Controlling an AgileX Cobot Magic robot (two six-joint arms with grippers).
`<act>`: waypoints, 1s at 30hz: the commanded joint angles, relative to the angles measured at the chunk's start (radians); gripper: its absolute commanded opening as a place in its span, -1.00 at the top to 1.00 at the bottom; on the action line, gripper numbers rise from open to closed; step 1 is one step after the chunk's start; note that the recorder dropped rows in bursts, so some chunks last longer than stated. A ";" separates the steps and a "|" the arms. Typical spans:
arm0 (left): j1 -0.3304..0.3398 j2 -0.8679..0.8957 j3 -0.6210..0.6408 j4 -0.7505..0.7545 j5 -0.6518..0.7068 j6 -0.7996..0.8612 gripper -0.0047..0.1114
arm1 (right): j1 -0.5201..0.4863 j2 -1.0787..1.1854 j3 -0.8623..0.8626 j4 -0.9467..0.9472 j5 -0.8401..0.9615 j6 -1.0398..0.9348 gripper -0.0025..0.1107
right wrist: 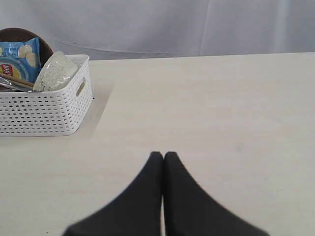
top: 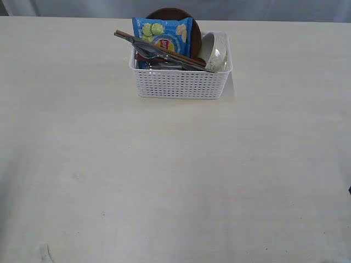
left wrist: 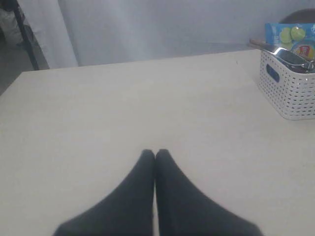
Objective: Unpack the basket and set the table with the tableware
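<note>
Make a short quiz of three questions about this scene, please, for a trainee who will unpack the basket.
1. True or false: the bowl leans on its side inside the basket.
2. What stands behind the chip bag? A) a dark brown plate B) a glass jug C) a red napkin
3. Fill in the word: the left gripper and the right gripper are both ___ and hold nothing.

Key: 1 true; 2 A; 3 shut.
</note>
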 commanded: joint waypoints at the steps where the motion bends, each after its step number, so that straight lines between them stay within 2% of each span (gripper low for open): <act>1: -0.006 -0.002 0.002 -0.001 -0.001 -0.002 0.92 | 0.001 -0.007 0.003 -0.008 -0.006 0.000 0.96; 7: -0.006 -0.002 0.002 -0.001 -0.001 -0.002 0.92 | 0.001 -0.007 0.003 -0.008 -0.032 0.000 0.96; 9: -0.006 -0.002 0.002 -0.001 -0.001 -0.002 0.92 | 0.001 -0.007 0.003 -0.008 -0.092 0.000 0.96; 15: -0.006 -0.002 0.002 -0.001 -0.001 -0.002 0.92 | 0.001 -0.007 0.003 -0.008 -0.414 0.000 0.96; 23: -0.006 -0.002 0.002 -0.001 -0.001 -0.002 0.92 | 0.001 -0.007 0.003 -0.008 -0.582 0.000 0.96; 28: -0.006 -0.002 0.002 -0.001 -0.001 -0.002 0.92 | 0.001 -0.007 0.003 -0.008 -0.790 0.010 0.96; 30: -0.006 -0.002 0.002 -0.001 -0.001 -0.002 0.92 | 0.001 -0.007 0.000 -0.008 -0.772 0.064 0.96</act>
